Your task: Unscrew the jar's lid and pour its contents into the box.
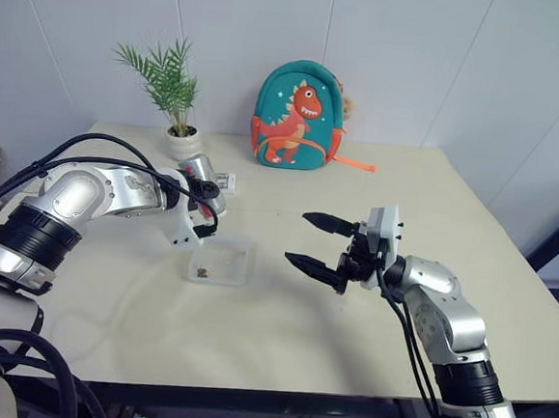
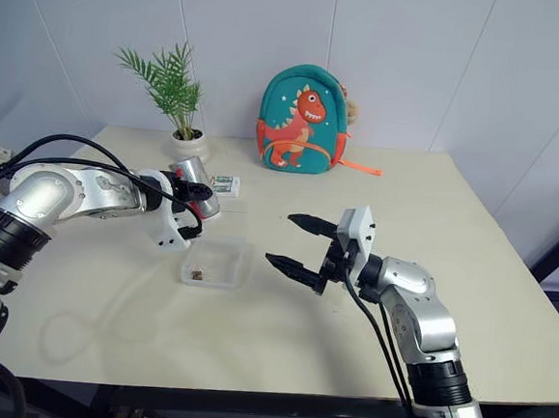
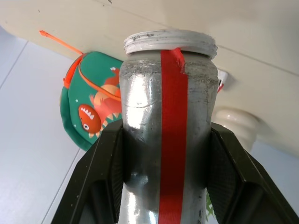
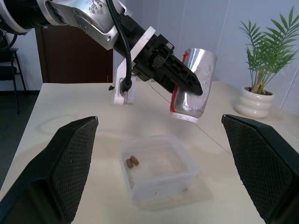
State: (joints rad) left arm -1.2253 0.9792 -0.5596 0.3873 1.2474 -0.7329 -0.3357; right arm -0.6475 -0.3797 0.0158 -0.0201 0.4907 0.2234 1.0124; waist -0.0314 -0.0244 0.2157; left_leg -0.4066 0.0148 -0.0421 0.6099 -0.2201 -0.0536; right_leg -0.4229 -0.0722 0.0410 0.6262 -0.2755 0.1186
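Head stereo pair: looks forward and down from above the table [image 1: 346, 350], both eyes sharing the whole tabletop up to the wall. Left wrist camera: very close on the jar [image 3: 168, 135], facing the backpack [image 3: 88, 112]. Right wrist camera: low, near, facing box [image 4: 159, 175] and jar.

jar [image 3: 168, 140] base cut off by frame edge, sides hidden behind tool fingers [image 3: 98, 182]

- The jar [image 4: 194, 84]: shiny, crinkled silvery metal-look skin with a glossy red tape strip.
- The box [image 4: 161, 175]: clear, smooth plastic.
- Left pincer [image 3: 163, 186] fingers [image 3: 98, 182]: matt black, finely textured.
- Worktop [image 1: 349, 311]: smooth, matt cream.
- Backpack [image 1: 298, 116]: soft cloth.
- Plant pot [image 1: 181, 142]: glossy white.
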